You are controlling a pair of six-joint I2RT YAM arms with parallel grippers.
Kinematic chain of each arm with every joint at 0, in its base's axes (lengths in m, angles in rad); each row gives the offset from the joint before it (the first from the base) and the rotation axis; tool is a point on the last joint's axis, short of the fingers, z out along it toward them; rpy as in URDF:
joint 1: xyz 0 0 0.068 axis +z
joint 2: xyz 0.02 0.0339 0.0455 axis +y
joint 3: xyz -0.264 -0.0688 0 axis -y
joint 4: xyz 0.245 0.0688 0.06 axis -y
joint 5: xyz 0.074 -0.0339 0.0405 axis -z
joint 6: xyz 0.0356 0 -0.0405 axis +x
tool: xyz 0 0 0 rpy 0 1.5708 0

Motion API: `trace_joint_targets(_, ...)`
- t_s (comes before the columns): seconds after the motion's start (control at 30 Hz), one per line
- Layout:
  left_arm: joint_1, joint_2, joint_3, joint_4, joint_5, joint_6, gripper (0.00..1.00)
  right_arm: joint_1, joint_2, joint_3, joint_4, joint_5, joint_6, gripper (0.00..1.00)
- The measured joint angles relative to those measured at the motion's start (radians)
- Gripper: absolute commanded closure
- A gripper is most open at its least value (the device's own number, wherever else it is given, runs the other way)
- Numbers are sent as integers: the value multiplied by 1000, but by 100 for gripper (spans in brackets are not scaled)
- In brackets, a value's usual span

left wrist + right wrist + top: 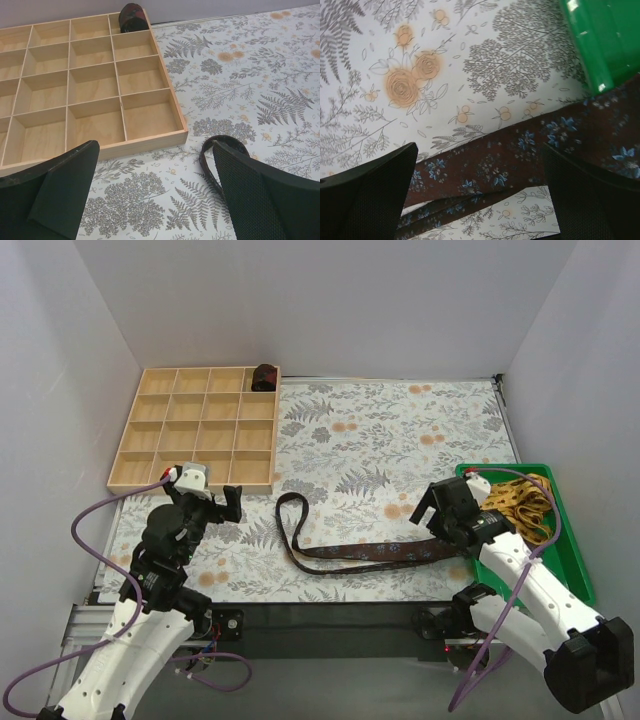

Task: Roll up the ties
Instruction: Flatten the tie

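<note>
A dark maroon tie (370, 557) with small blue flowers lies folded on the floral mat, its loop (291, 508) at the left. My right gripper (440, 512) is open just above its wide end (520, 150), which runs crosswise beneath both jaws. My left gripper (222, 502) is open and empty, left of the loop (212, 165). A small dark rolled tie (264, 377) sits in the top right cell of the wooden tray; it also shows in the left wrist view (132, 16). A yellow patterned tie (515, 502) lies in the green bin.
The wooden compartment tray (195, 430) stands at the back left, its near edge (145, 145) close before my left gripper. The green bin (570, 540) is at the right, its corner (602, 45) beside my right gripper. White walls enclose the table.
</note>
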State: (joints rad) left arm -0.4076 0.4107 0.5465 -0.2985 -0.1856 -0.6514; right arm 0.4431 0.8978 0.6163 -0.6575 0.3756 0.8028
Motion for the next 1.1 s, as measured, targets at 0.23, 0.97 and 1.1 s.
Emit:
trace_joint_targets(0.23,0,2,0,0,0,0,9,-29,-44,2,-139,34,169,2)
trace_joint_targets(0.97,9,3,0,0,20,-3,10,-108,-241,-262,-43,106,411,36)
trace_joint_targets(1.1,10,16,0,0,29,-3,10,-114,-227,-290,26,143,394,53)
